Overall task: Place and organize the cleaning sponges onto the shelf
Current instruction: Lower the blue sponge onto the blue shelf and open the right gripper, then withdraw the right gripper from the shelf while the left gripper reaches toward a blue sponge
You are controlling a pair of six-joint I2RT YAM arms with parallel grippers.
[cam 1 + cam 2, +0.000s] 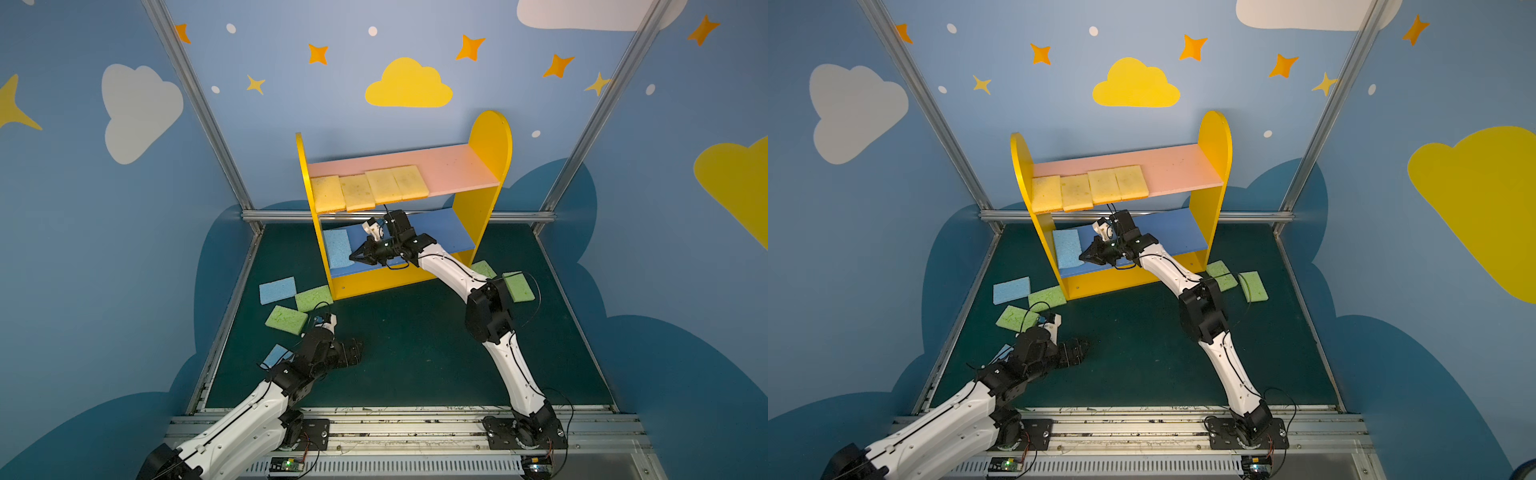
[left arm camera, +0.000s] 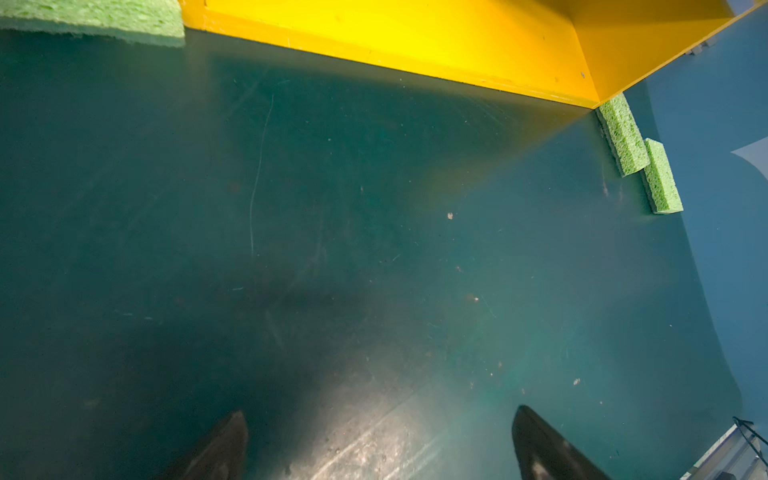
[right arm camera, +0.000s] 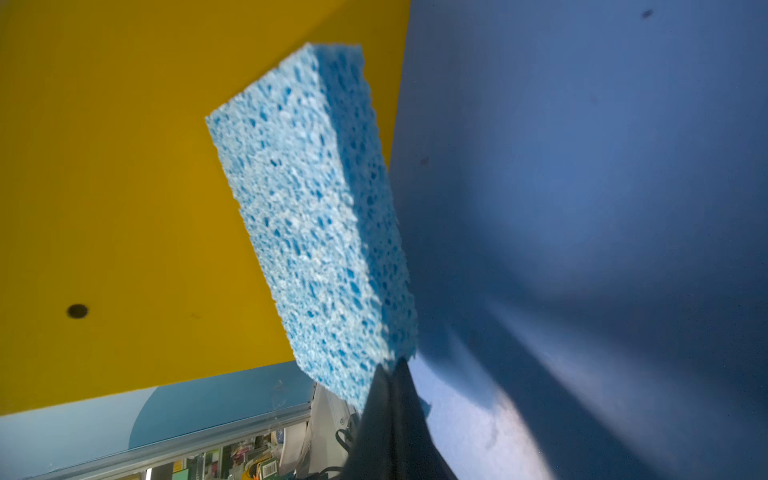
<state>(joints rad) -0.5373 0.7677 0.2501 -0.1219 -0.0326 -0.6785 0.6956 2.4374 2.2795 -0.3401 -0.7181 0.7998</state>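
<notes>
Blue sponge [image 3: 316,216] on mid board [image 3: 582,166], touching tips of R gripper [image 3: 395,374], jaws closed, empty; L gripper [image 2: 380,413] spread wide, empty.

The shelf [image 1: 490,137], a yellow unit with round-topped side panels, is standing upright at the back of the mat [image 1: 415,353]. Four yellow sponges [image 1: 384,185] are lying flat side by side on the left half of its pink upper board [image 1: 457,170], overhanging the front edge. A light blue sponge [image 3: 307,216] is lying at the left end of the blue middle board [image 1: 440,232]. On the mat, a second blue sponge [image 1: 277,290] and two left green sponges [image 1: 286,319] are lying by the shelf's left corner, and a third blue sponge [image 1: 276,355], partly hidden, is lying nearer the front. Two right green sponges [image 1: 518,287] are lying at its right foot.
</notes>
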